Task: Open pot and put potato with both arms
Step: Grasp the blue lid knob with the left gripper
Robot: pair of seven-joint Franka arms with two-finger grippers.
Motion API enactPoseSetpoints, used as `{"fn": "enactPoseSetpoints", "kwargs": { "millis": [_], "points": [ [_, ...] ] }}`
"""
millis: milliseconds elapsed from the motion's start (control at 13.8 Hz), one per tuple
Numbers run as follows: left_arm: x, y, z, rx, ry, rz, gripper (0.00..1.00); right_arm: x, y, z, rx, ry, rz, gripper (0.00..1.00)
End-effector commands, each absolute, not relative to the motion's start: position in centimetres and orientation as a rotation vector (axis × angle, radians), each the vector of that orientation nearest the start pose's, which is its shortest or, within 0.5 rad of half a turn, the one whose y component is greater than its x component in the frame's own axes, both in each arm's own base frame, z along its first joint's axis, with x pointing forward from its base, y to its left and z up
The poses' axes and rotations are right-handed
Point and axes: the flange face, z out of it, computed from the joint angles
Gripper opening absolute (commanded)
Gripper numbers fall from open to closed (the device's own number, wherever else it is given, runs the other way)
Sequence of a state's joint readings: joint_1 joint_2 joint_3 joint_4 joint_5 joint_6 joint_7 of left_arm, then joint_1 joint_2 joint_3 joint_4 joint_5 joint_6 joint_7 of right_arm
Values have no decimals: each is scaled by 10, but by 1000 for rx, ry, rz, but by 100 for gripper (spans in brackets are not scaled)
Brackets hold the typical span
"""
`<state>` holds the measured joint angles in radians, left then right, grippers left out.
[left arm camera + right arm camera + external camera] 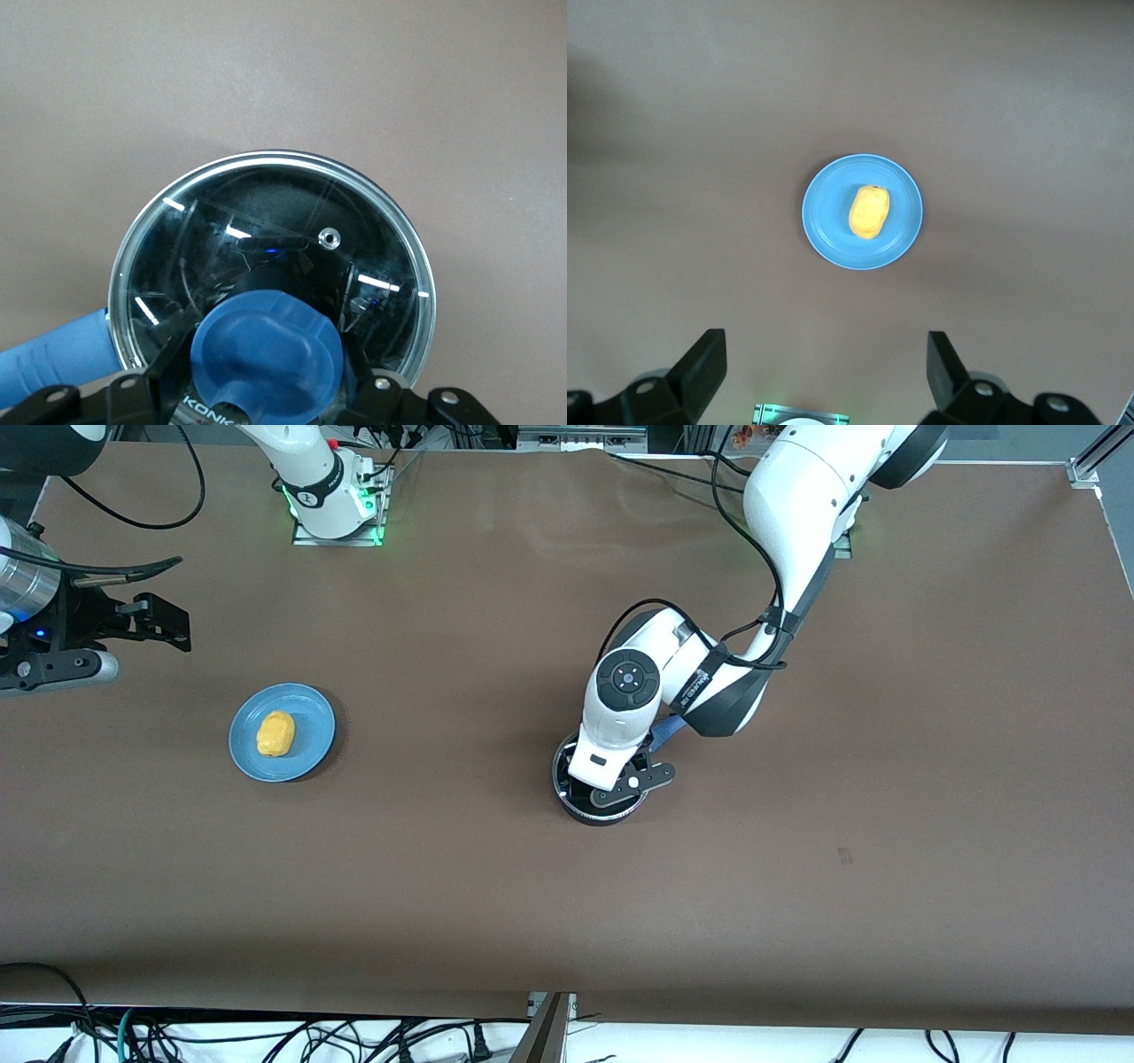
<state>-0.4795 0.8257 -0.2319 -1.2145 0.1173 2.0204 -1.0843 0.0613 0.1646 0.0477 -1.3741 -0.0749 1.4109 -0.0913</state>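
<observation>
Potato (275, 733) lies on blue plate (314, 713) toward right arm's end of worktop. Pot (567, 802) stays lidded (glass lid (266, 212) on); left gripper (611, 784) fingers flank blue knob (266, 354), grip unclear. Right gripper (824, 367) waits, fingers open.

Wide bare desk (532, 903) all round; two small obstacles only.

Pot (576, 802) near mid-desk, capped by glass lid (292, 221) and covered from above by left hand (620, 784), whose fingers (168, 354) flank the blue knob (266, 354); no way in from above, blue handle (53, 363) jutting out sideways. Plate (306, 757) with potato (275, 733) toward the right arm's end, well apart from the pot, nothing over it, open from every side. Right hand (168, 624) parked high over the edge at that end, fingers (700, 367) spread wide, clear drop onto bare desk below. Broad free strip along the edge nearest the front camera.
</observation>
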Motion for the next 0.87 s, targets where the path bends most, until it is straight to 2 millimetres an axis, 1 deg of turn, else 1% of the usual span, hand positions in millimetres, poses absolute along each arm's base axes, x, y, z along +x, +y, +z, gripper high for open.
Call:
{"fn": "enactPoseSetpoints", "kwargs": {
  "millis": [0,218,363,508,580,798],
  "points": [
    [609,-451,288,-3093,-625,49,63,585,54,613,-3192,-299,190,100],
    [610,-448,292,-3086,-622,45,62,585,54,613,-3193,-294,190,100],
    [612,-439,296,-3055,-626,67,62,585,53,612,-3192,-295,193,100],
    [611,-433,308,-3030,-623,82,63,585,53,612,-3191,-297,193,100],
    [608,-432,308,-3010,-611,96,63,585,54,612,-3192,-297,190,100],
    [613,-423,342,-2992,-620,77,63,587,54,609,-3191,-305,198,100]
  ]
}}
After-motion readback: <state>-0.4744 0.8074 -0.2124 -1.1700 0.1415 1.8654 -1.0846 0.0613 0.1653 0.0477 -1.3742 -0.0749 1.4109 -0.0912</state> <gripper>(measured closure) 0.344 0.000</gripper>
